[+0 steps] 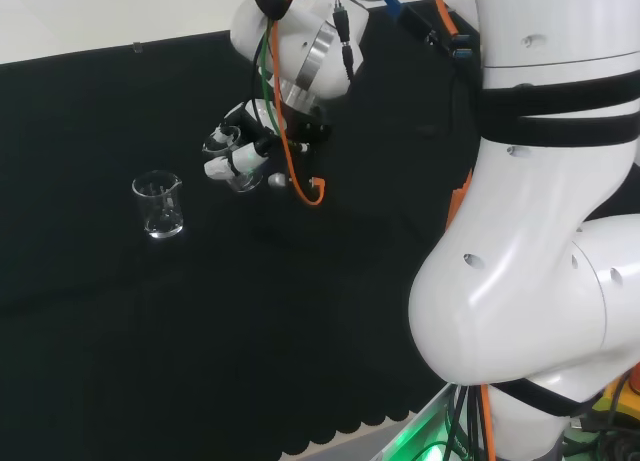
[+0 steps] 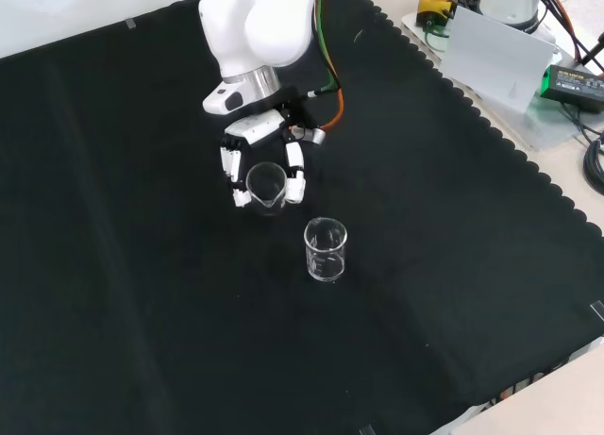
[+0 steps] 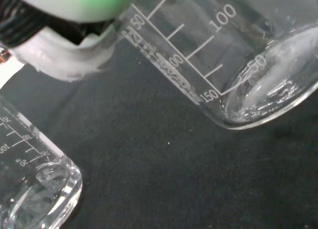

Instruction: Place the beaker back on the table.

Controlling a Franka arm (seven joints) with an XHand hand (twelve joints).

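In the head view, the hand (image 1: 243,153) has its fingers curled round a clear beaker (image 1: 240,177), with a second beaker (image 1: 159,204) upright on the black cloth (image 1: 250,331) to its left. In the front view, the held beaker sits tilted between the fingers (image 2: 295,175). The wrist view shows both beakers look empty.

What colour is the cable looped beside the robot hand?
Orange; the cable shows best in the head view, curling beside the robot hand.

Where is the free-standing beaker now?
In the front view, the free-standing beaker stands upright on the black cloth, just lower right of the hand holding a second beaker.
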